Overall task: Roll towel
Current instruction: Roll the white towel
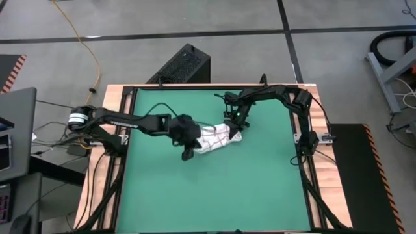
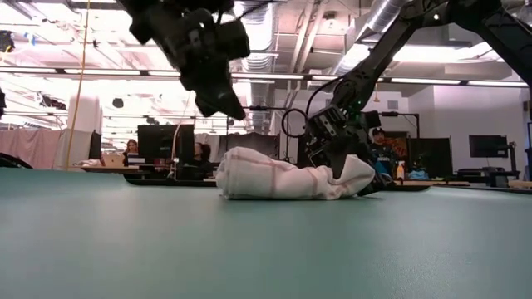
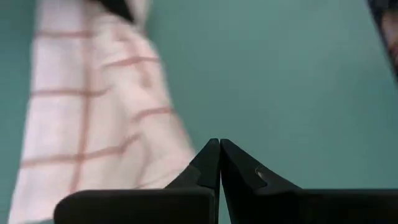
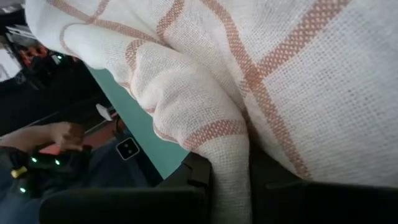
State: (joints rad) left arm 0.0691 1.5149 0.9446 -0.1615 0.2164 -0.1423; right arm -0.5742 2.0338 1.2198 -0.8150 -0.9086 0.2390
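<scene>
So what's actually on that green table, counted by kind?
Towels: 1, the white red-checked towel, bunched mid-mat.
Mats: 1, the green mat.
Robot grippers: 2, the left gripper shut and raised beside the towel, the right gripper at the towel's other end with cloth between its fingers.
Total: 4.

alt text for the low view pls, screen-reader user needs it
A bunched white towel with thin red check lines lies on the green mat, seen from table height. The right gripper is down at the towel's far end with cloth pinched between its fingers, while the left gripper, fingers shut and empty, hangs above the towel's other end. An office with monitors and seated people fills the background.
</scene>
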